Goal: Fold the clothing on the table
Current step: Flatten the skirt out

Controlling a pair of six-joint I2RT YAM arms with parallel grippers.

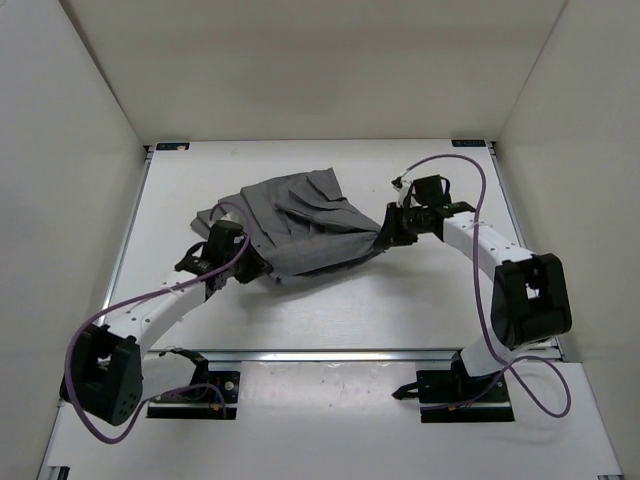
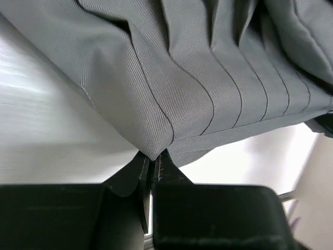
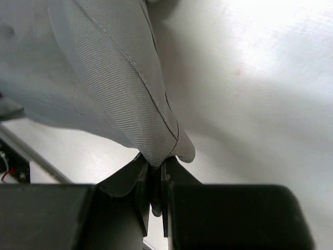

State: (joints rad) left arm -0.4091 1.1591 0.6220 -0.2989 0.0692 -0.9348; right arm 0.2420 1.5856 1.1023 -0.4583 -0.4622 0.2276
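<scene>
The clothing (image 1: 300, 225) sits bunched up around the middle of the table (image 1: 330, 320), a bit toward the far side, pleats showing on top. The left gripper (image 2: 154, 160) is clamped tight on a hem corner at its left end. The right gripper (image 3: 156, 165) pinches a fold at the right end, so all 2 pincers are grasping fabric.
</scene>
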